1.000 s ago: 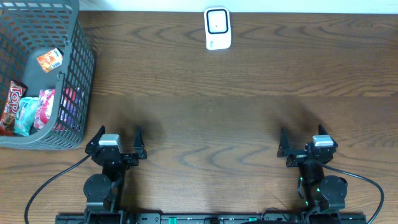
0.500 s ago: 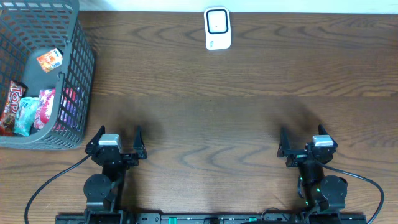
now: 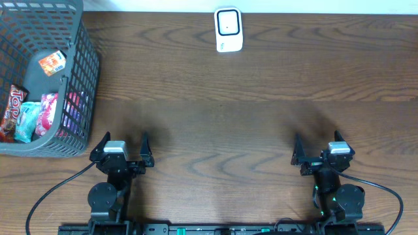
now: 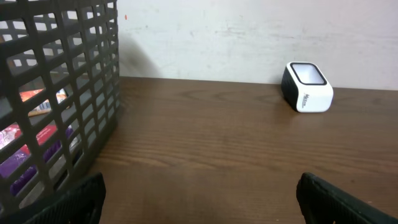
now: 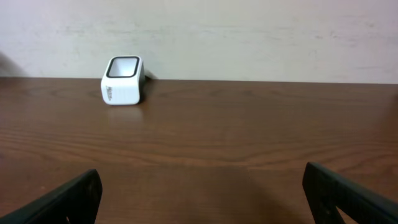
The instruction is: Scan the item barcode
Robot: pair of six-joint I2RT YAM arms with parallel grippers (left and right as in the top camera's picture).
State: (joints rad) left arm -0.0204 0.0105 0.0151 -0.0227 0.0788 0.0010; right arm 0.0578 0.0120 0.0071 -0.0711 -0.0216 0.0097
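Set against the overhead views from a second and half a second back: no difference anywhere, every position identical.

Left pincer (image 3: 124,141): spread to full width, clasping nothing, parked low at the near edge of the counter (image 3: 228,111), close to the basket's near-right corner.

Right pincer (image 3: 317,142): equally wide, equally empty, at the near edge on the opposite side, well apart from the left.

Items for scanning: all inside the grey mesh basket (image 3: 81,72) at the far-left corner.
- A red packet (image 3: 13,104) lettered TOP, against the left side.
- A teal packet (image 3: 26,123) and a pink-red packet (image 3: 47,109), beside it.
- A small orange packet (image 3: 52,62) with a white label, further back and apart from the others.

White scanner (image 3: 228,29): at the far edge near the middle, dark-framed window facing up, well away from the basket and both pincers.

From the left wrist: basket mesh at left, scanner at far right, dark fingertips in the two lower corners.

From the right wrist: scanner at far left against the pale wall.
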